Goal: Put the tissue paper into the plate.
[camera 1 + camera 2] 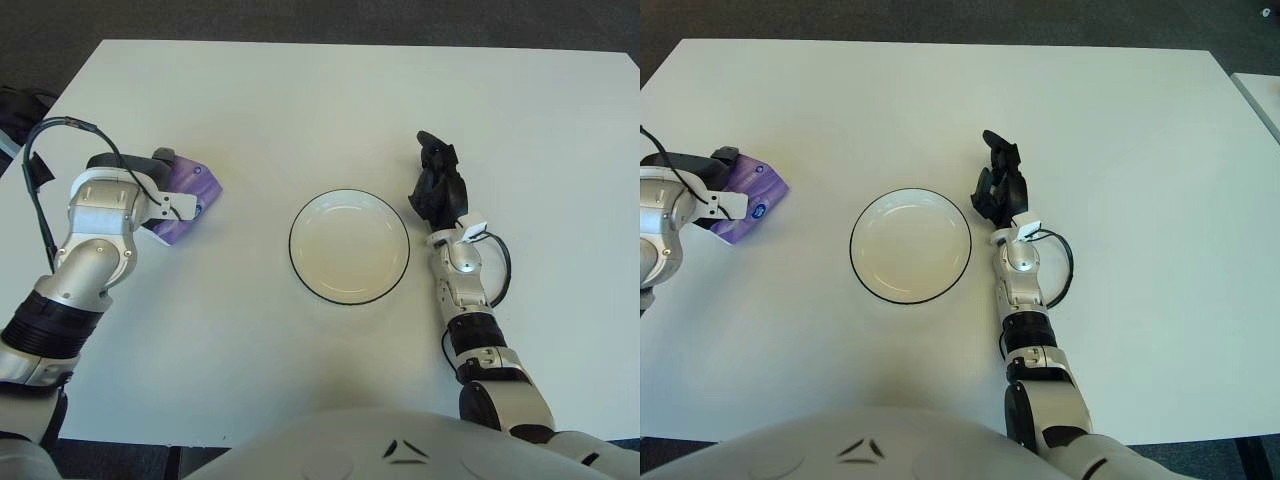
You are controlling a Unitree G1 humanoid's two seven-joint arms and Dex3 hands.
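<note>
Left hand (150,170) grips tissue pack (190,195), left of plate (349,246).

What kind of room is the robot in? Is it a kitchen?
Probably not a kitchen; more likely a lab or test room. There is only a plain white table, one plate, a purple tissue pack and dark floor beyond.

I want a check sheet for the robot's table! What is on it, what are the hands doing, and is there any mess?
Surface: white table, bare around the things.
Job's things: purple tissue pack at the left, partly under the left hand; plate with a dark rim in the middle, nothing in it.
Clutter: nothing seen.
Hands: left hand over the tissue pack, grip hidden; right hand beside the plate's right edge, holding nothing.
Cables: black cable looped at the left arm; another at the right wrist.
Surroundings: dark floor beyond the table.
</note>
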